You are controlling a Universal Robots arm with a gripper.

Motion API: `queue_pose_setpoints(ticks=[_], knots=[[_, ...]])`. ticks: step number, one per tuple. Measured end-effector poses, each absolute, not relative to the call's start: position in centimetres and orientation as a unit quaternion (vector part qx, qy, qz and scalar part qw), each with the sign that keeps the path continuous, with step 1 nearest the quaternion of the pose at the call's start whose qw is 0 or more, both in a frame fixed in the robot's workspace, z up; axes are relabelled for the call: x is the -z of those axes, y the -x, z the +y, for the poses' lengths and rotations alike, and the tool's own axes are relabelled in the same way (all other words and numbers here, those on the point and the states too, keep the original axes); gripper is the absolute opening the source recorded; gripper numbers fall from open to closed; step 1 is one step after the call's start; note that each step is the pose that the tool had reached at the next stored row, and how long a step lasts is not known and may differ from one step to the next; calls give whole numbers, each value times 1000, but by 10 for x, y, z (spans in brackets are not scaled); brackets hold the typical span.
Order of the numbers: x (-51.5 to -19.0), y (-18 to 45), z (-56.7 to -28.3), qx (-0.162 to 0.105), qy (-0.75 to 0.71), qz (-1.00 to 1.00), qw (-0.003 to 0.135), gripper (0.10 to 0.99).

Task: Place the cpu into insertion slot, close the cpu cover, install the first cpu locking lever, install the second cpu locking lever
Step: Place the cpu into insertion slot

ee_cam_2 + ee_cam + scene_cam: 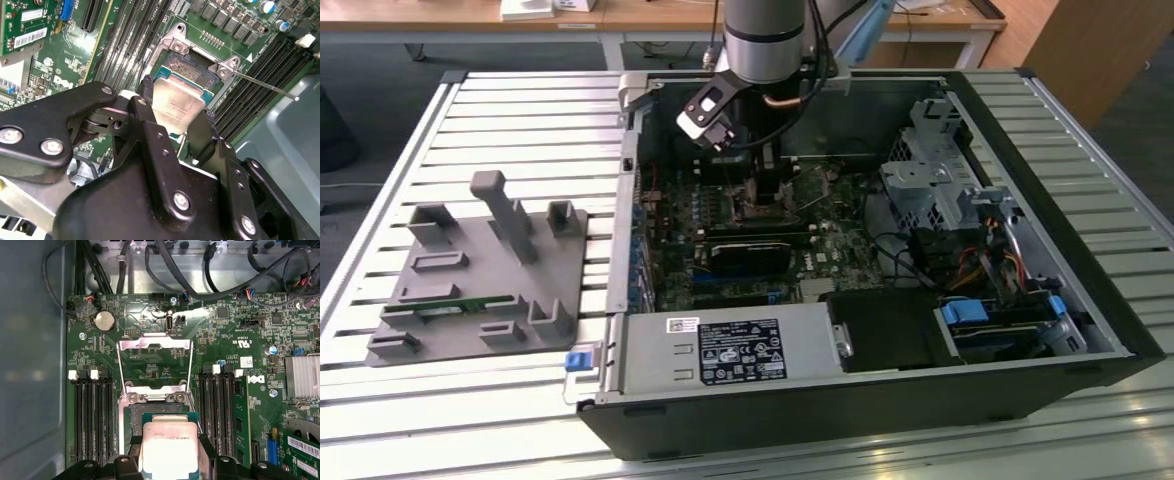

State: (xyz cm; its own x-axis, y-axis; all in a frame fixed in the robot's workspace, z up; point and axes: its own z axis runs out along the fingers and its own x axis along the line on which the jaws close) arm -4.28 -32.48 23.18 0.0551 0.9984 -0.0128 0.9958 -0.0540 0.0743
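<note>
My gripper (177,107) is shut on the cpu (175,102), a pale silver square chip pinched at two opposite edges by black fingers (145,90). In the first wrist view the cpu (169,447) hangs over the near part of the insertion slot (150,412), and I cannot tell whether they touch. The slot's dark centre (192,65) lies bare beyond the chip. The cpu cover (154,362), a thin silver frame, is swung open past the slot. A thin locking lever (265,86) sticks out beside the socket. The exterior view has the gripper (765,185) low inside the case.
Long memory slots (92,425) flank the socket on both sides. Black cables (165,265) loop beyond the board. A black card (747,255), a power supply (734,350) and a drive cage (947,190) fill the case. A grey fixture (480,270) stands at the exterior view's left.
</note>
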Motion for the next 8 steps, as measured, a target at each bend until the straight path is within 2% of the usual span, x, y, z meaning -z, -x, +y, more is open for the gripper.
queue_pose_setpoints(ticks=[8], knots=[[-230,43,-325,-21,-726,687,31,525]])
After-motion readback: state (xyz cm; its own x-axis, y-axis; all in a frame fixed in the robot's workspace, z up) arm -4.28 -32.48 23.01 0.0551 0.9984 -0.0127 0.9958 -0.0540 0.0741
